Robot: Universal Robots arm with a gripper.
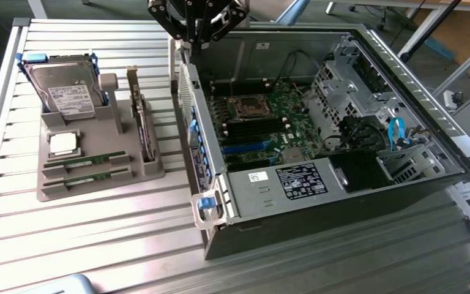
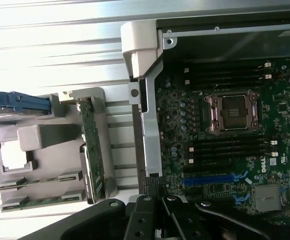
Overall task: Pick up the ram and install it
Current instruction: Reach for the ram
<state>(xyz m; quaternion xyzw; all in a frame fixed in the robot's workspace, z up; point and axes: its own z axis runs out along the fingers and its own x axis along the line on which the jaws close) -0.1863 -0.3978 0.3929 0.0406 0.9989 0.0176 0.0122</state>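
we read: "DELL" on motherboard (image 2: 229, 142) | hard drive label (image 1: 70, 98), power supply label (image 1: 300, 180): print unreadable for us

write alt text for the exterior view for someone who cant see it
A gripper, shut, hangs above the edge of an open computer case with its motherboard exposed. On the exterior view's left, a grey holder holds two ram sticks, a hard drive and a processor chip.

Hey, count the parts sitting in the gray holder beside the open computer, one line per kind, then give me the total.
Hard drive: 1
Processor chip: 1
Ram sticks: 2
Expansion card: 1
Total: 5
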